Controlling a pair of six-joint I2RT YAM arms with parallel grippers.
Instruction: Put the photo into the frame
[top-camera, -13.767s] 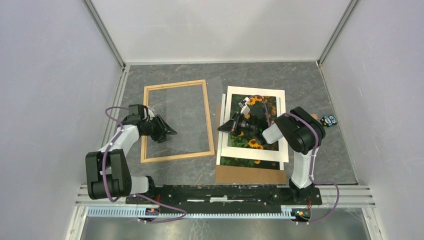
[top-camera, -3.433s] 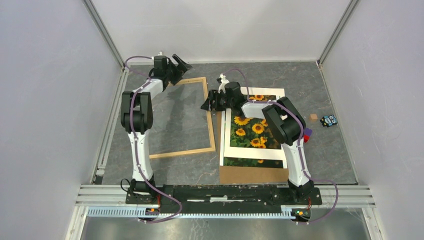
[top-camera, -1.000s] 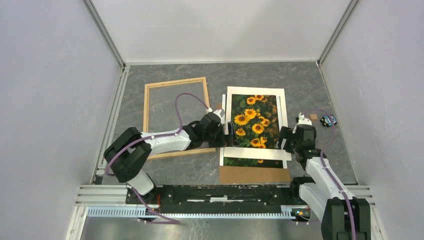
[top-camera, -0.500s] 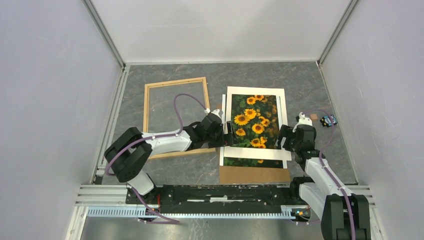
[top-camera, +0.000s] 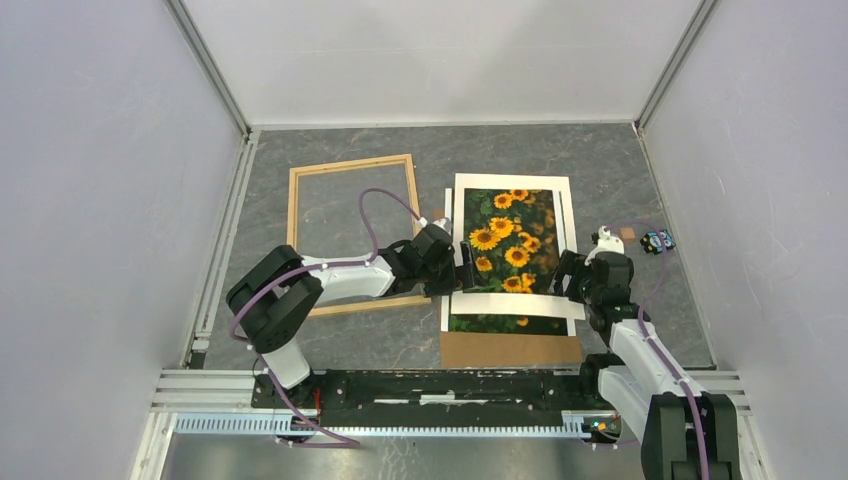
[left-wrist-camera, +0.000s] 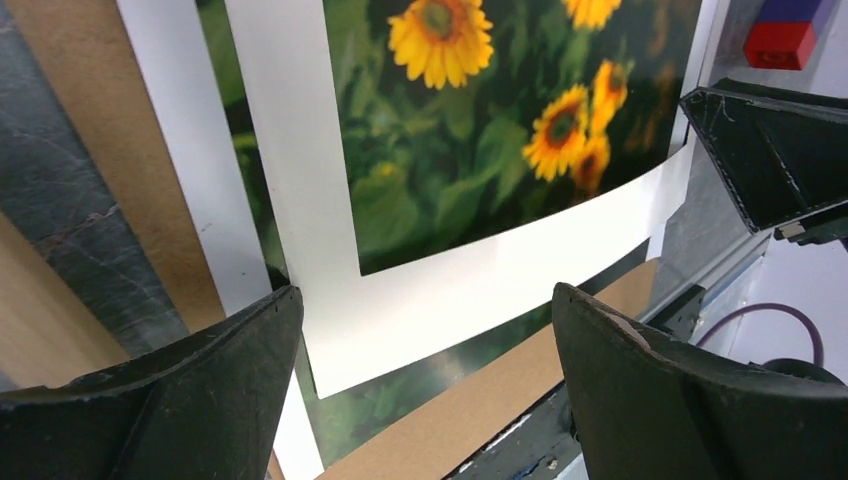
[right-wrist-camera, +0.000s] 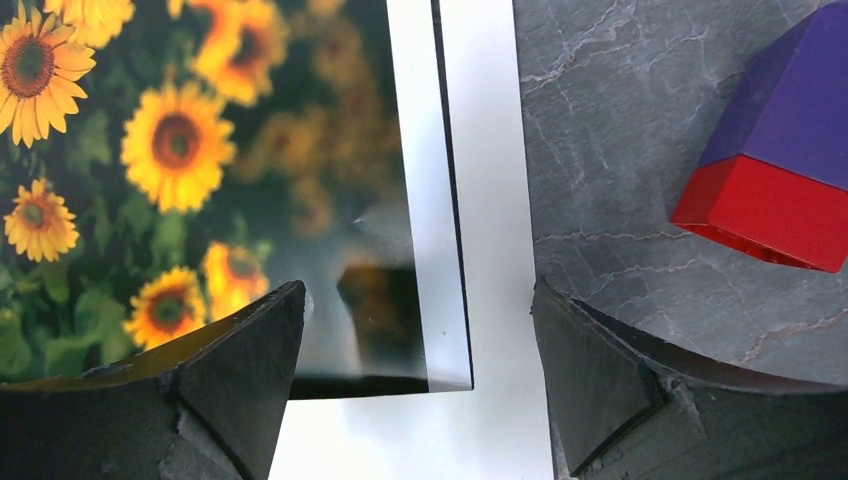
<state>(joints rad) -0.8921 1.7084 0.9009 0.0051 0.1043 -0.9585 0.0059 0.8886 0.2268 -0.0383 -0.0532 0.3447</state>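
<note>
The photo (top-camera: 512, 240), sunflowers on dark green, lies under a white mat (top-camera: 505, 304) and shows through its window and as a strip along the near edge. The empty wooden frame (top-camera: 352, 166) lies to its left. My left gripper (top-camera: 462, 272) is open at the mat's left edge. In the left wrist view, the mat's near corner (left-wrist-camera: 400, 320) lies between its fingers (left-wrist-camera: 200, 390), above the photo (left-wrist-camera: 480, 130). My right gripper (top-camera: 566, 276) is open at the mat's right edge. Its fingers (right-wrist-camera: 235, 370) straddle the mat (right-wrist-camera: 480, 150) and a glossy corner over the photo (right-wrist-camera: 150, 150).
A brown board (top-camera: 510, 350) sticks out under the stack at the near side. A red and purple block (right-wrist-camera: 780, 170) lies on the table just right of the right gripper. A small tan cube (top-camera: 627, 233) and a small blue toy (top-camera: 657, 240) sit farther right.
In the last second the left arm has crept a little to the right, closer to the mat's left edge. The right gripper has hardly moved in that time. Both stay open.
</note>
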